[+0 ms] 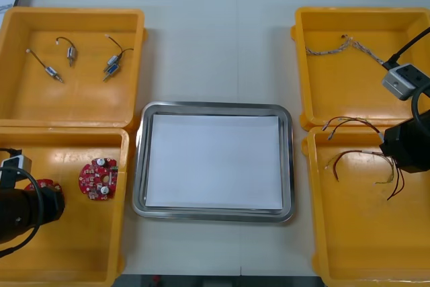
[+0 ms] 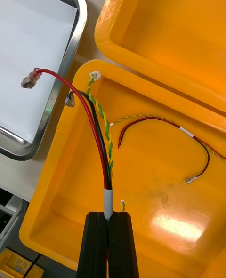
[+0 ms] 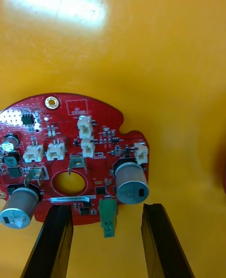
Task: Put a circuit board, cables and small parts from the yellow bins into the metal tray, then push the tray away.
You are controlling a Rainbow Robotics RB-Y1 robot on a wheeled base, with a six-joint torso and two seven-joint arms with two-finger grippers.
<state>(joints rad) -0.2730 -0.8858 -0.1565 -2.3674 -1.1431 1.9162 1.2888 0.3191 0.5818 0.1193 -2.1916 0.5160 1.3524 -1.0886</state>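
Just ahead of your spread left gripper (image 3: pixel 106 207) lies the circuit board (image 3: pixel 70 155): descend straight, close evenly; right gripper (image 2: pixel 110 217) pinches the red and yellow cable (image 2: pixel 96 132) over a yellow bin (image 2: pixel 155 198).

Yellow bins (image 1: pixel 70 109): moulded plastic, smooth, glossy, glare on floors.
Metal tray (image 1: pixel 213 107): polished metal rim, mirror-bright; inside white, matt, paper-like.
Circuit board (image 3: pixel 103 113): red lacquered face, glossy; capacitor cans (image 3: pixel 132 188) dull grey metal; connectors (image 3: pixel 84 127) white plastic.
Cable (image 2: pixel 99 137): smooth plastic insulation, metal end terminals.
Small metal parts (image 1: pixel 111 65): grey metal.
Table (image 1: pixel 201 45): light, matt, smooth.
Right gripper (image 2: pixel 111 216) fingers (image 2: pixel 123 245): black, matt.
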